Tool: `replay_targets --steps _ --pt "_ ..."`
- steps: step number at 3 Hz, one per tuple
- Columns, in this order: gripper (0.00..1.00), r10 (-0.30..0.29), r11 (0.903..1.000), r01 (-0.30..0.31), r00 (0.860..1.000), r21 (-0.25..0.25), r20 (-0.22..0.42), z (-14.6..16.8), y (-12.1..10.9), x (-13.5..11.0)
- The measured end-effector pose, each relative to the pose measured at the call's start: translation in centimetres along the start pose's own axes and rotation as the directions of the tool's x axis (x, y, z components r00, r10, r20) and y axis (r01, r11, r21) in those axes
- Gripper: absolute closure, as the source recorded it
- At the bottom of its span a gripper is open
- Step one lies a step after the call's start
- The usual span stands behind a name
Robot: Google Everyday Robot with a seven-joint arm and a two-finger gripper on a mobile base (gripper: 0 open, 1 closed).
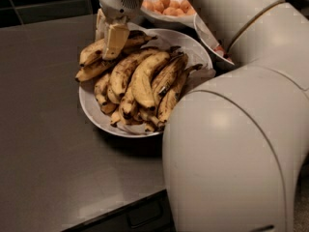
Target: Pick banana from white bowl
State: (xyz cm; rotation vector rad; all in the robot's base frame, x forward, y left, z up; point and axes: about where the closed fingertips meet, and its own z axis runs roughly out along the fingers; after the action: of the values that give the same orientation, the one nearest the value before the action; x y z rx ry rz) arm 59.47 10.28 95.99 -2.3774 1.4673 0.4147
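The white bowl [91, 111] sits mid-table, wide and shallow, heaped with several overripe brown-speckled bananas. The banana [91, 52] lies on top at the bowl's far left, joined at its dark stem to a similar one [94, 70] just below it. My gripper [106, 47] comes down from the top of the view onto this banana. It is open, with one beige finger [116, 40] on the banana's near side and the other [100, 25] behind it. My large white arm [231, 153] hides the bowl's right rim.
A white bowl of orange fruit [166, 8] stands behind the banana bowl. A deeper white bowl with red fruit [212, 42] is at the back right, partly behind my arm. The dark table [43, 144] stretches left and forward to its front edge.
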Motion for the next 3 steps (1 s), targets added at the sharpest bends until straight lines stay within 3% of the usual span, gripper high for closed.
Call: replay_targets --steps 1,2,3 --pt "0.88 0.017 0.999 -0.016 0.999 -0.041 0.03 0.9 1.6 0.0" --pt "1.0 0.02 0.999 -0.018 0.999 -0.041 0.032 0.8 1.5 -0.1" --pt "1.0 0.02 0.9998 -0.02 0.999 -0.006 0.041 1.0 0.5 -0.4"
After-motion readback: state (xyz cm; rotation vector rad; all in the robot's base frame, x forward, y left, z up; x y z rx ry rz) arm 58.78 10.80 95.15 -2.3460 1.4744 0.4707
